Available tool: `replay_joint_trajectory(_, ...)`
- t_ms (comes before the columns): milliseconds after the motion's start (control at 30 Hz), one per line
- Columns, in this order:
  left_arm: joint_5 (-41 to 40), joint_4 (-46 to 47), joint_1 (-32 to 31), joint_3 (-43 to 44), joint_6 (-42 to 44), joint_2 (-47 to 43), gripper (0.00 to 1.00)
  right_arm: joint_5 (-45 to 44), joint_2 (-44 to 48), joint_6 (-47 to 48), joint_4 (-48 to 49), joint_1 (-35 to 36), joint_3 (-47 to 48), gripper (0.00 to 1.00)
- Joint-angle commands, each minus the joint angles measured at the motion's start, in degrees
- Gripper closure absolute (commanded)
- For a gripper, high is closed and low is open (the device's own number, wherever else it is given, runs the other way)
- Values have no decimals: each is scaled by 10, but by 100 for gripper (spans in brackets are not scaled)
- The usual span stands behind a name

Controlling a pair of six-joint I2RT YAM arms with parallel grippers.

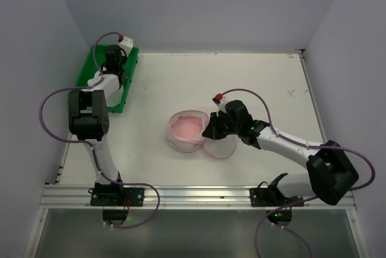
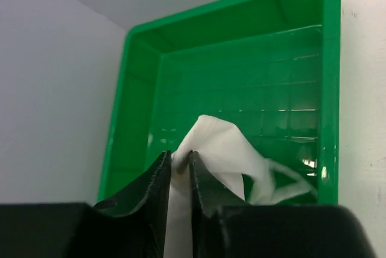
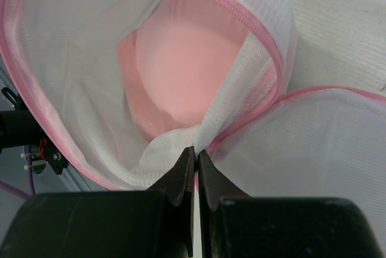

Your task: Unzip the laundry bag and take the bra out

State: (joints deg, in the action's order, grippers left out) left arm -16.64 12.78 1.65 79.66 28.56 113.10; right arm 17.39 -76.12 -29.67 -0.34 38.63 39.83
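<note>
The laundry bag [image 1: 187, 129], round white mesh with pink zip trim, lies open in the middle of the table, its lid flap [image 1: 220, 148] folded out to the right. My right gripper [image 1: 211, 129] is shut on the bag's mesh wall where the lid joins, as the right wrist view [image 3: 196, 151] shows. A smooth pink shape [image 3: 181, 65] shows inside the bag [image 3: 72, 59]; I cannot tell what it is. My left gripper [image 2: 179, 154] is shut on a white fabric piece with a thin strap [image 2: 226, 149], apparently the bra, held over the green tray [image 2: 329, 89].
The green tray [image 1: 84, 72] stands at the table's far left, against the left wall, with my left arm [image 1: 90, 110] reaching over it. White walls close in the table at the left, back and right. A metal rail [image 1: 193, 196] runs along the near edge.
</note>
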Motion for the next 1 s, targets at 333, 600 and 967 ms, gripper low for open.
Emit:
replay_joint_trajectory(333, -52, -73, 0, 162, -148, -20, 12, 13, -8, 22, 17, 2, 16, 100)
replay_joint_trajectory(600, 45, -272, -92, 130, -346, -213, 0, -2, 4, 39, 5, 2, 31, 100)
replay_joint_trajectory(967, 158, -340, -407, -85, -594, -387, 1, -18, -1, 53, -7, 2, 59, 100)
